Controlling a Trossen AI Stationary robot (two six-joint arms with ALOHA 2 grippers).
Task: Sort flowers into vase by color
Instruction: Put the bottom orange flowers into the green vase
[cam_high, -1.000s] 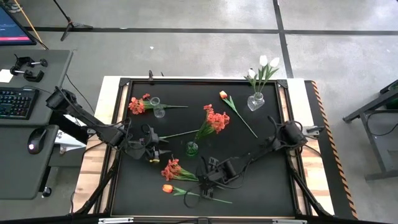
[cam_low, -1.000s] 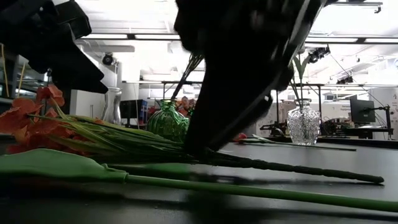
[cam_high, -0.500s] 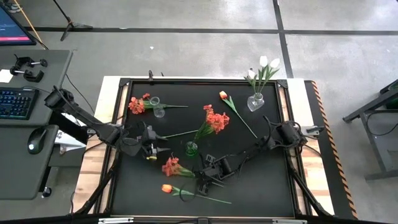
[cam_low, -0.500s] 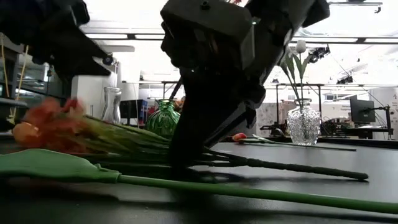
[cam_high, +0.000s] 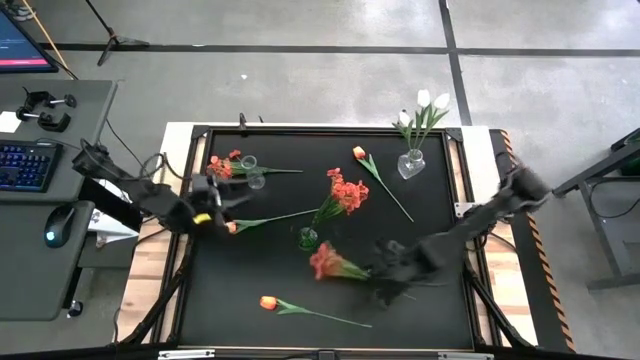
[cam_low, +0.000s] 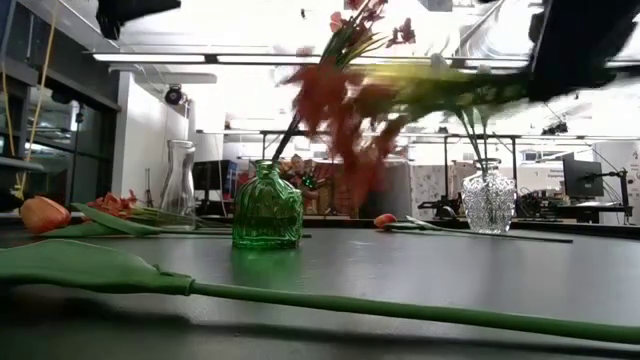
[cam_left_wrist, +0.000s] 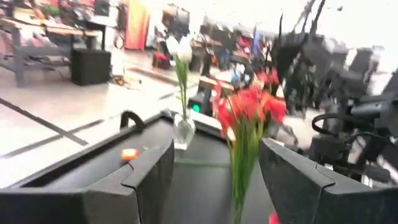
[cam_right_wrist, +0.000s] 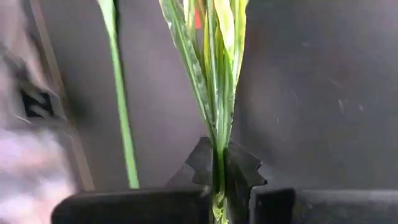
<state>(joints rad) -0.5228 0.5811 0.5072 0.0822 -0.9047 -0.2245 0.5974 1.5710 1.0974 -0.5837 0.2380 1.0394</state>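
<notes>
Currently the right gripper (cam_high: 385, 268) is over the table's near-centre, jaws pinched on the stem of a red-orange cluster flower (cam_high: 326, 262). The right wrist view shows the stem (cam_right_wrist: 217, 155) clamped betw. both fingers, leaves fanning out ahead. In the low view the blossom (cam_low: 340, 100) is in the air, above the green vase (cam_low: 267, 205).

Left gripper (cam_high: 215, 200) is near the table's left edge, jaws spread, nothing betw. them; an orange tulip (cam_high: 232, 227) lies just beside it.

Flower locations:
- Green vase (cam_high: 309, 239), centre: one red-orange cluster (cam_high: 347, 192).
- Clear vase (cam_high: 410, 162), far right: white tulips (cam_high: 430, 101).
- Small clear vase (cam_high: 252, 173), far left: red-orange cluster (cam_high: 219, 166) lying beside it.
- Loose on the mat: orange tulip (cam_high: 359, 153) at the far side, another (cam_high: 268, 302) at the near edge.

Risks (judgement):
- Grip is low on a long stem; the heavy head can droop or swing, so stem tip may miss the narrow vase neck.
- Green vase already holds a cluster; the incoming stem may foul its leaves or tip the vase.
- A thin stem may slip or rotate in the pinch during fast moves.
- Low approach could drag the leaves across the loose tulips.
</notes>
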